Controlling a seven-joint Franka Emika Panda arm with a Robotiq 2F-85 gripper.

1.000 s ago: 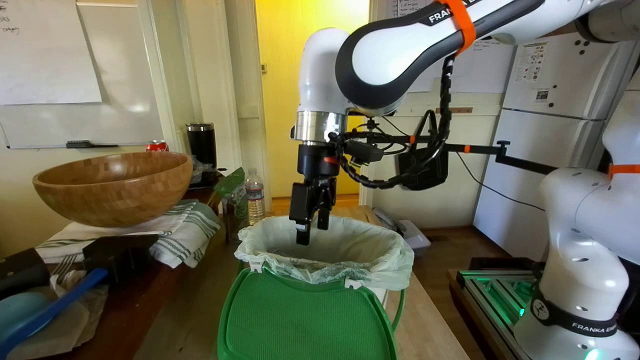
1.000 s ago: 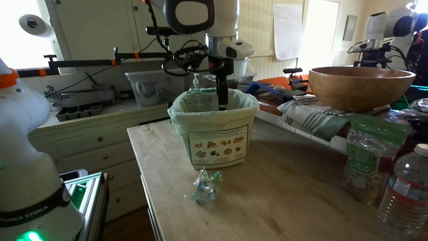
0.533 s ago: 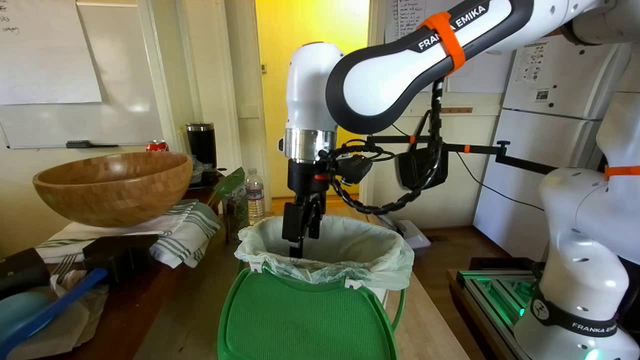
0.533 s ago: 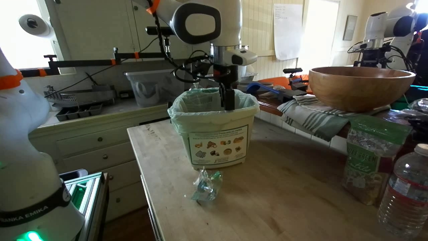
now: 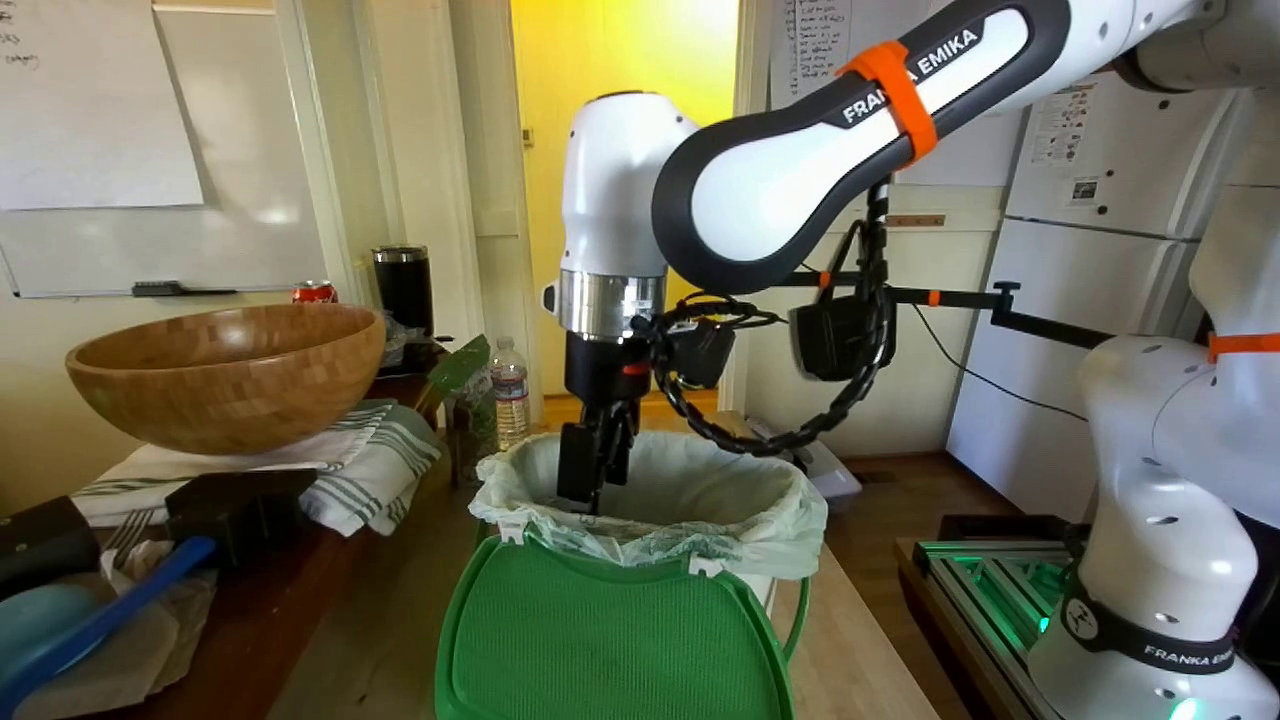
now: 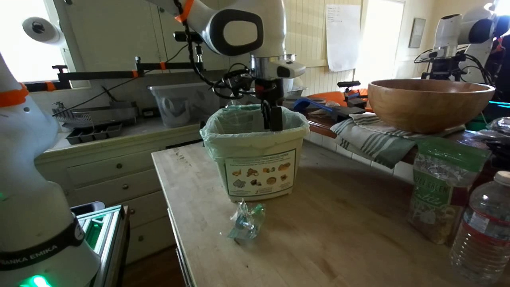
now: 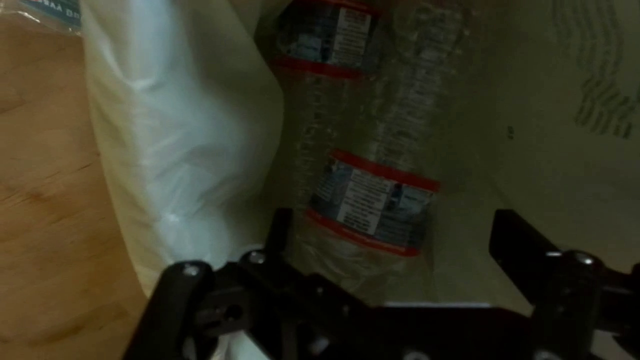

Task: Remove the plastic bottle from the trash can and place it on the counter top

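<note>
The white trash can [image 6: 261, 139] stands on the counter top [image 6: 326, 235], with a whitish bag over its rim. Its green lid [image 5: 615, 630] hangs open at one side. Inside, in the wrist view, lie two clear plastic bottles with red-edged labels. The nearer plastic bottle [image 7: 372, 202] lies between my finger lines, closer to the left finger. The farther bottle [image 7: 325, 42] lies beside it, partly cut off at the top. My gripper [image 7: 392, 220] is open and holds nothing. It points down into the can's opening in both exterior views [image 5: 597, 485] [image 6: 272, 121]; the near rim hides its tips in one.
A crumpled clear wrapper [image 6: 247, 221] lies on the counter top before the can. A water bottle [image 6: 482, 231] and a green-topped bag [image 6: 446, 191] stand at its edge. A wooden bowl [image 6: 430, 105] rests on a striped towel [image 6: 374, 137] on the raised ledge beside the can.
The arm has come down, and my gripper sits lower in the trash can's opening, slightly nearer the ledge side with the bowl. The can and the wrapper have not moved.
</note>
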